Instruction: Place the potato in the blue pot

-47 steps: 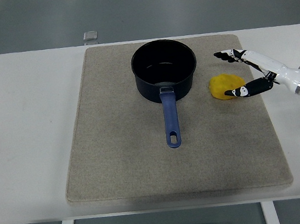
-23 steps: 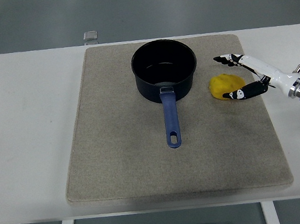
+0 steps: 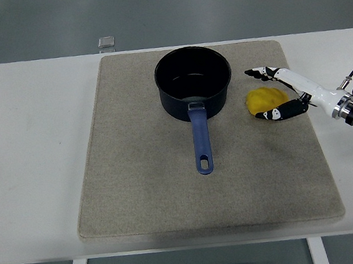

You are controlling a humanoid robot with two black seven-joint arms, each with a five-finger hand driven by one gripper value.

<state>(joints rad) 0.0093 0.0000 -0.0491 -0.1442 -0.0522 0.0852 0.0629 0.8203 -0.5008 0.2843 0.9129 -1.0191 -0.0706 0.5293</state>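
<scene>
Yellow potato (image 3: 264, 99), lumpy, between the fingers of the right hand (image 3: 282, 92). Blue pot (image 3: 193, 81) upright, empty, left of that hand, handle toward the near edge.

There is only one view, so no part of the scene is shared with another. The head camera is placed high on the robot's side and looks forward and down over the white desk (image 3: 36, 157). The near edge of the desk is at 6 o'clock, the far edge and grey floor at 12 o'clock. The camera stands at medium distance: the whole beige mat (image 3: 146, 194) fits inside the picture. One arm enters from 3 o'clock.
</scene>
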